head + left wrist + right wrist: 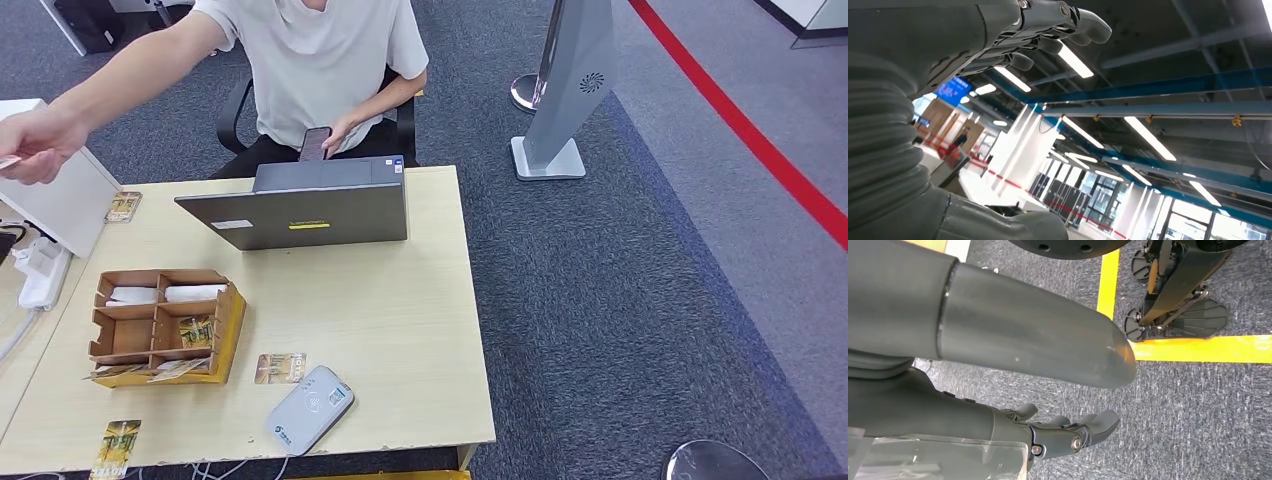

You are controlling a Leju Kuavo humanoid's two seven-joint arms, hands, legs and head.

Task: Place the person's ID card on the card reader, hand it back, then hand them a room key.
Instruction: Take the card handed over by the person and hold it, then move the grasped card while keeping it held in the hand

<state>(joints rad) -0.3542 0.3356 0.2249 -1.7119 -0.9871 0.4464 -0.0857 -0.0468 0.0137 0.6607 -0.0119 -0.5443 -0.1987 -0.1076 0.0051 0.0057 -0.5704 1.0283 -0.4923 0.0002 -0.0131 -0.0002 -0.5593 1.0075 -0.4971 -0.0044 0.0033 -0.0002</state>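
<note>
The grey card reader (310, 408) lies near the table's front edge. A patterned card (280, 368) lies just beside it. A seated person stretches an arm to the far left, and their hand (32, 145) pinches what looks like a small card (8, 161) at the picture's edge. A wooden box (165, 325) with compartments holds several cards. In the left wrist view my left hand (1048, 30) is raised toward the ceiling, fingers apart, holding nothing. My right hand (1068, 432) hangs over the carpet with its fingers loosely extended and nothing in them.
A grey laptop (300, 210) stands at the back of the table (400, 300). More cards lie at the front left corner (118, 448) and the back left (124, 206). A white box (60, 195) and a power strip (40, 270) sit left. The person's other hand holds a phone (316, 142).
</note>
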